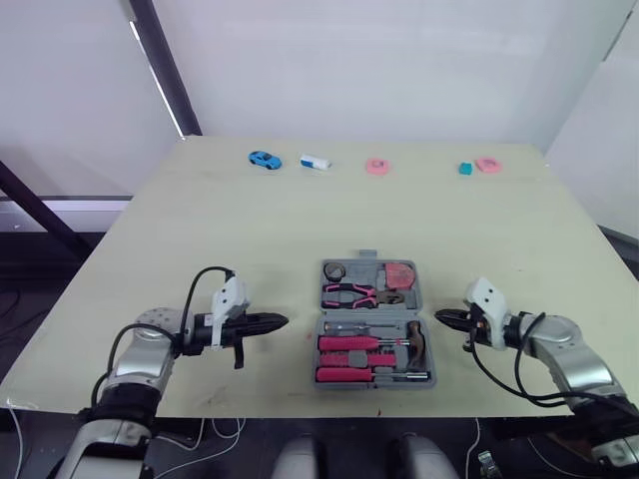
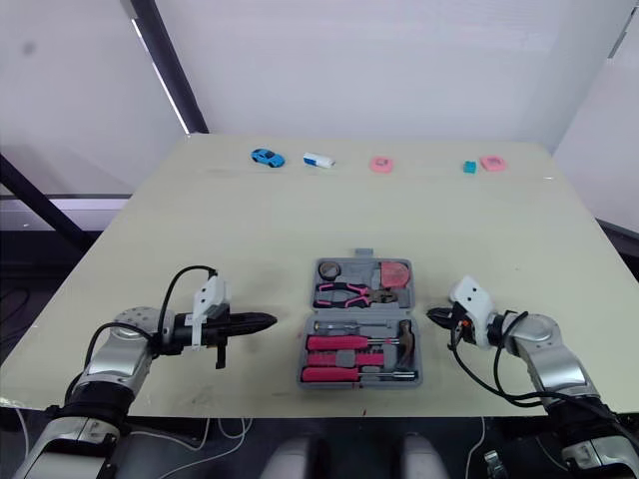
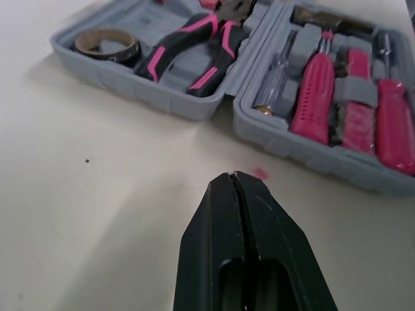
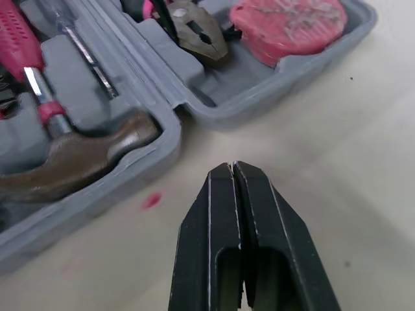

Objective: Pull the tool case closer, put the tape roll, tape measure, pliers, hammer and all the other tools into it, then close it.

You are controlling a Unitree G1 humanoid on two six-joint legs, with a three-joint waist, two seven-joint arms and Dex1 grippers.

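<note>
Left hand (image 1: 283,320) and right hand (image 1: 439,317) lie level, pinched closed and empty, tips aimed inward at the case (image 3: 162,97), lower centre. Its hammer (image 4: 84,155) lies crosswise, head right.

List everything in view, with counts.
table: 1, beige
tool case: 1, grey, open, centre-front
tape roll: 1, dark, far half
pliers: 1, pink-black, far half
tape measure: 1, pink, far half
hammer: 1, pink handle, near half
clear-handled screwdriver: 1, near half
other pink-handled tools: 2, near half
toy car: 1, blue, far edge
white item: 1, far edge
pink items: 2, far edge
teal block: 1, far edge
left claw: black, shut, left of case
right claw: black, shut, right of case
</note>
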